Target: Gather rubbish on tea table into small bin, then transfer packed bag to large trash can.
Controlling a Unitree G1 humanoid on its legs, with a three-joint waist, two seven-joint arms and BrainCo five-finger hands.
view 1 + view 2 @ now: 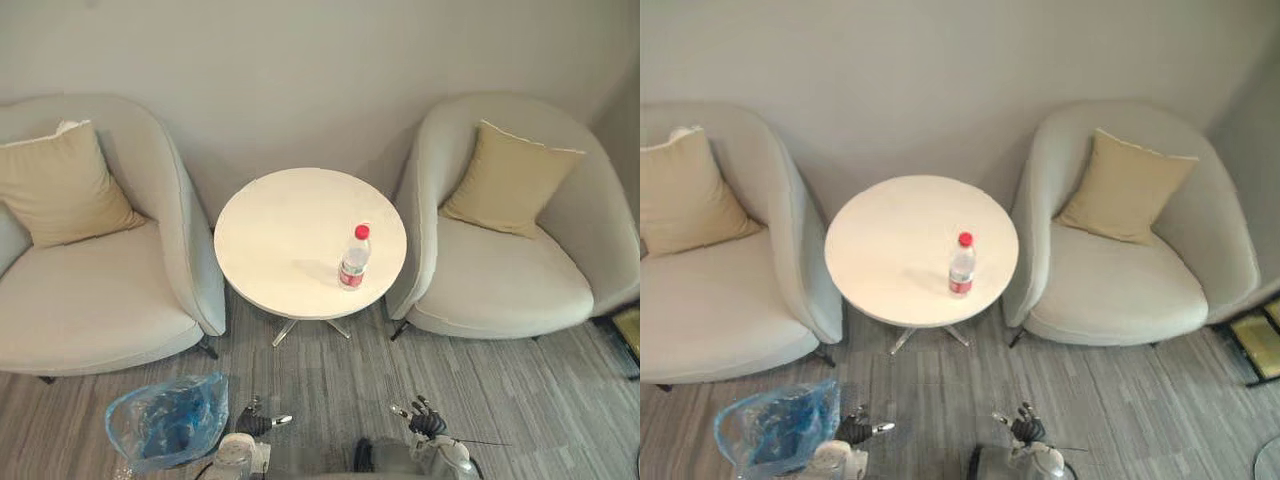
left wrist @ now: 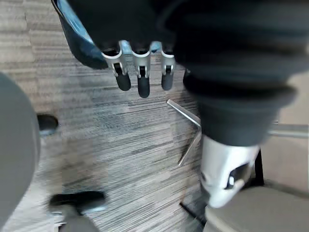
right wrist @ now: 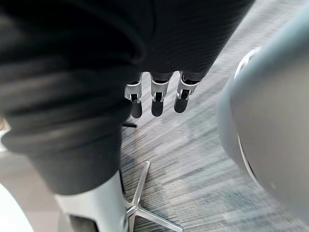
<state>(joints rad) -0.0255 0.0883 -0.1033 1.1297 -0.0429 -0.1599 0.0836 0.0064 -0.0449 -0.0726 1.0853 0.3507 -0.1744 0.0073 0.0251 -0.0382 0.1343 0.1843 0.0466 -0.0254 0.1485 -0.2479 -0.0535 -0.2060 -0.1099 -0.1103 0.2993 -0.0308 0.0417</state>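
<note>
While the head views are showing the bottle (image 1: 353, 257) standing upright on the tea table (image 1: 270, 230), well ahead of both hands, the left wrist view is catching the blue-bagged small bin (image 2: 82, 48) just past the left hand (image 2: 140, 77), fingers straight, empty. Low by the floor, the right hand (image 3: 154, 96) is hanging relaxed, empty. Bin contents: cannot tell.

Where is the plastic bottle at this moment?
In the left eye view, the plastic bottle stands upright on the round white table, toward its front right side, nearer the right armchair.
</note>
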